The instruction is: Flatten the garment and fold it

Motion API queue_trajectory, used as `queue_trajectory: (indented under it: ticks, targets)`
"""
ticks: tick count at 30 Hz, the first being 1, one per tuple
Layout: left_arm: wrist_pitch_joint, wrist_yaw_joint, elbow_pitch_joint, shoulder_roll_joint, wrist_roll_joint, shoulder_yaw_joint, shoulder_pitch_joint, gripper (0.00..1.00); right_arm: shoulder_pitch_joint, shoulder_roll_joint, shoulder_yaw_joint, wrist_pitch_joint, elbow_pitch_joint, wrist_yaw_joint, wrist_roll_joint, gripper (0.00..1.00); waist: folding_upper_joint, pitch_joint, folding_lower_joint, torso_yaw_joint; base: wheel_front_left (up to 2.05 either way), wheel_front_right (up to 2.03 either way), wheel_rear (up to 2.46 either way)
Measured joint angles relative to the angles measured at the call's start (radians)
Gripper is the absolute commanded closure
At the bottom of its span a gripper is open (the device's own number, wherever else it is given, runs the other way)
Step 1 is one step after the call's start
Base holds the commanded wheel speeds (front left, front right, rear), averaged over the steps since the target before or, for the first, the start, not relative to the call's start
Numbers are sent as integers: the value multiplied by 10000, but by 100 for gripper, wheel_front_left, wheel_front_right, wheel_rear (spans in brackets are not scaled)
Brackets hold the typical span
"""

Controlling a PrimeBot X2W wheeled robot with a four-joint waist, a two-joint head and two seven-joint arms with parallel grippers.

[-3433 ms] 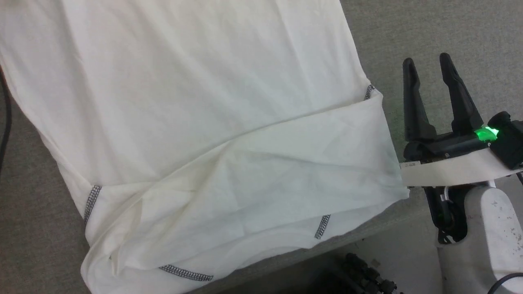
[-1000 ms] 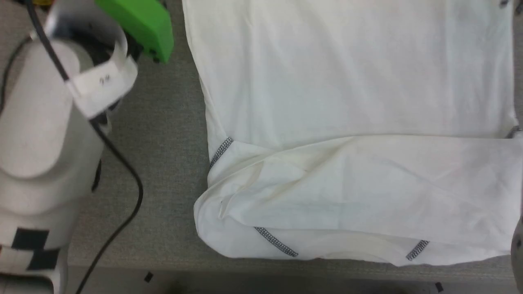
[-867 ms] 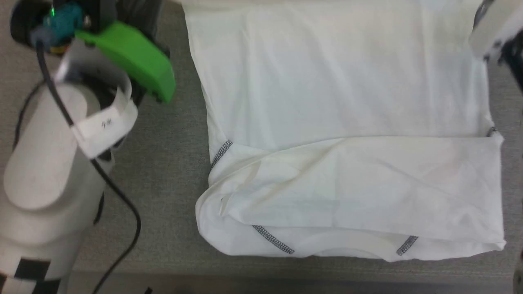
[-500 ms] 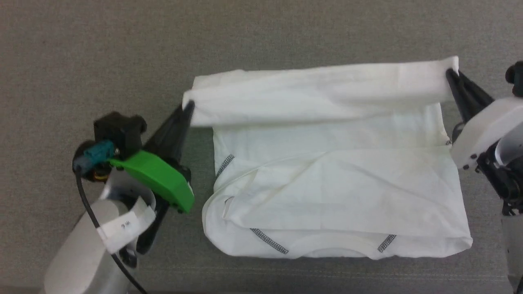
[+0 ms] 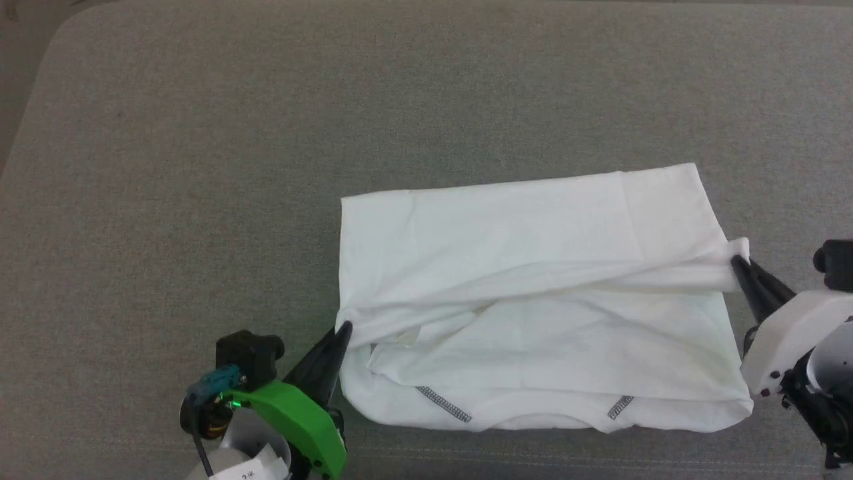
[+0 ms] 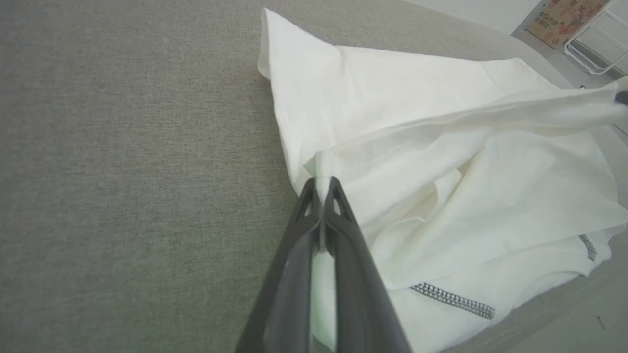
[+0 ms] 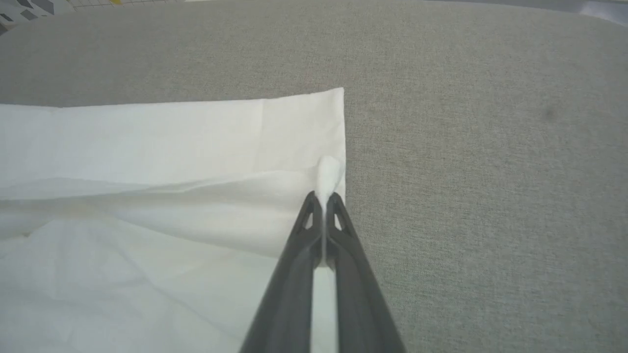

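My left gripper (image 5: pixel 342 331) is pinched tight on a bunched corner of the white long-sleeved shirt (image 5: pixel 533 267). In the left wrist view the 2 dark fingers (image 6: pixel 343 235) meet at their tips with a strip of white cloth caught between them. My right gripper (image 5: pixel 737 262) is also clamped on the shirt. In the right wrist view its fingers (image 7: pixel 343 255) press together, and a small tuft of fabric pokes out past the tips.

The shirt lies on the grey fabric-covered table (image 5: pixel 200 167), right of centre in the head view, gathered into a rough rectangle. Its far part rests flat on the table with a straight far edge. A taut band of cloth runs between my 2 grippers. It goes from the left edge, where my left gripper holds it close to the table, across to the right edge, where my right gripper holds it about halfway along that side. The band stands a little above the layers nearer to me.

Those near layers are creased and lie one over another. 2 short runs of dark grey zigzag stitching (image 5: pixel 443 404) show by the near edge, with a curved hem between them.

A green cover (image 5: pixel 293 420) sits on my left wrist, and a white cover (image 5: pixel 793 333) on my right.
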Motion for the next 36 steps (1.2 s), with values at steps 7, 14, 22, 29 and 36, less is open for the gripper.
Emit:
queue_trajectory:
  ticks: [7,14,22,29,36]
  targets:
    - [-336,-180,639,-71,46,-339,345,100,910,58,10,-182,-31,0,-215,100,0,-235,0,25,0,0,0]
    - [-1175,-222,640,-96,207,-267,473,100,1314,186,-142,-798,-472,0,-245,100,0,-397,0,-27,0,0,0]
    - [-1534,-222,255,111,523,-318,863,100,2049,422,-504,-834,-1187,0,-268,100,0,-483,1,15,0,0,0]
    - [-1373,-347,497,105,629,-880,1118,100,2859,449,-476,-360,-1120,0,-337,100,0,-408,1,95,0,0,0]
    - [-1137,-437,1695,-105,711,-1202,1004,0,2991,408,-69,23,115,0,-598,0,0,-306,1,78,0,0,0]
